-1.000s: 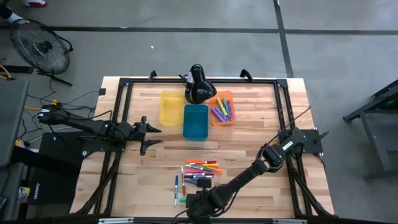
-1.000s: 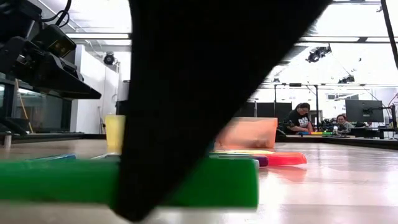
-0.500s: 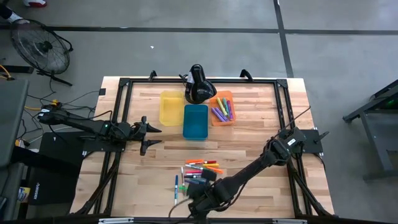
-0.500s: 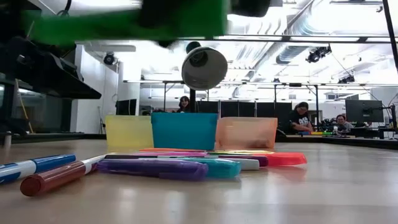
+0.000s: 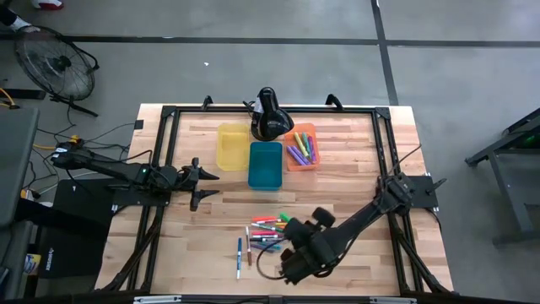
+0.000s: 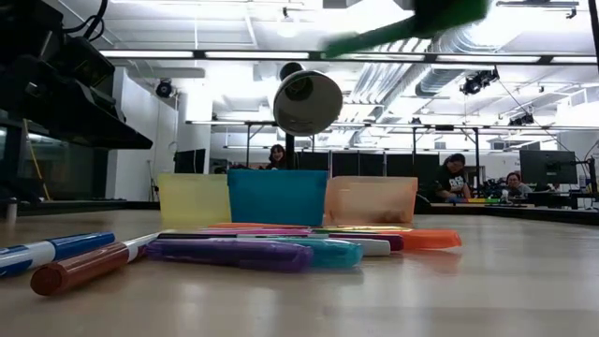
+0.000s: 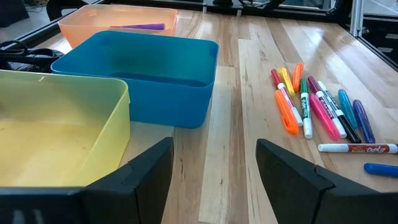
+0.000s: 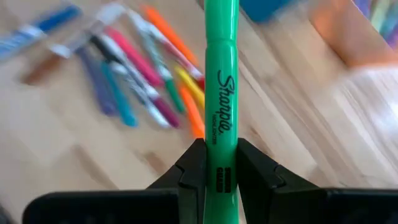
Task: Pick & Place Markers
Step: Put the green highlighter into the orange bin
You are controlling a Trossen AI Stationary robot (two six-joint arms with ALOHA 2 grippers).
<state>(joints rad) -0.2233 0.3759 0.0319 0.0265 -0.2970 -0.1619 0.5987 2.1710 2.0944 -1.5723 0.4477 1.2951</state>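
Open lab hall: concrete floor [image 5: 253, 67], ceiling ducts [image 6: 449, 70], people at monitors [image 6: 547, 167].

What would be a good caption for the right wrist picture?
The right pincer grips a green Sharpie marker, lifted above the loose markers on the wooden table.

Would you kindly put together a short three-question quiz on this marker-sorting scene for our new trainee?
1. True or false: the right claw grips a green marker.
2. Which bin already holds markers: A yellow bin, B blue bin, C orange bin?
3. Fill in: the left claw waits with its fingers ____.

Key: 1 true, it is lifted above the loose markers on the table. 2 C. 3 open.
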